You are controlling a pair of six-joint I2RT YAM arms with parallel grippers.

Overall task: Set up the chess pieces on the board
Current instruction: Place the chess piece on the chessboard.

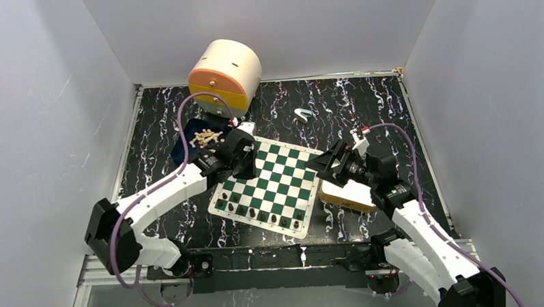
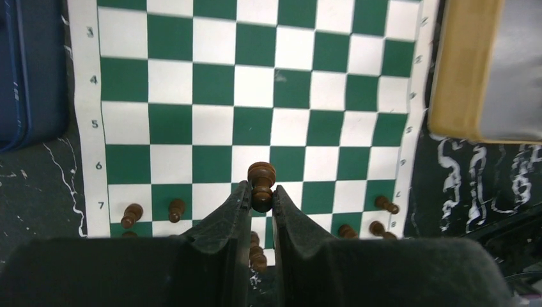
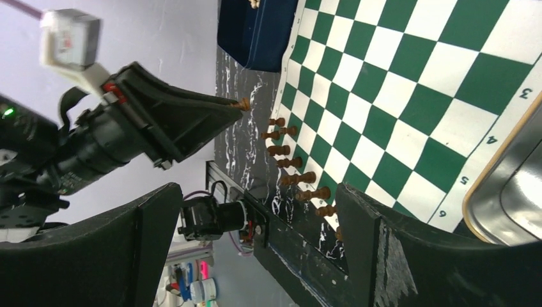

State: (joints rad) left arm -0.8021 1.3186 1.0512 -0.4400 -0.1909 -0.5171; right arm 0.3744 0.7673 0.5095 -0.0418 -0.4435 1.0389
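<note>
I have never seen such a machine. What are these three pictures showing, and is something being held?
Two robot arms stand at a table's near edge. One picture looks down from above; the other two come from cameras on the wrists. On the table lies a green-and-white board with dark pieces along its near edge. A blue tray holds pale pieces, and a round cream container stands behind. The left gripper has its jaws shut on a dark pawn. The right gripper is open and empty.

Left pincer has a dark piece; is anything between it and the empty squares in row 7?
Nothing visible. The left pincer holds the dark piece above the board; other dark pieces stand to the sides, squares directly below look hidden.
</note>
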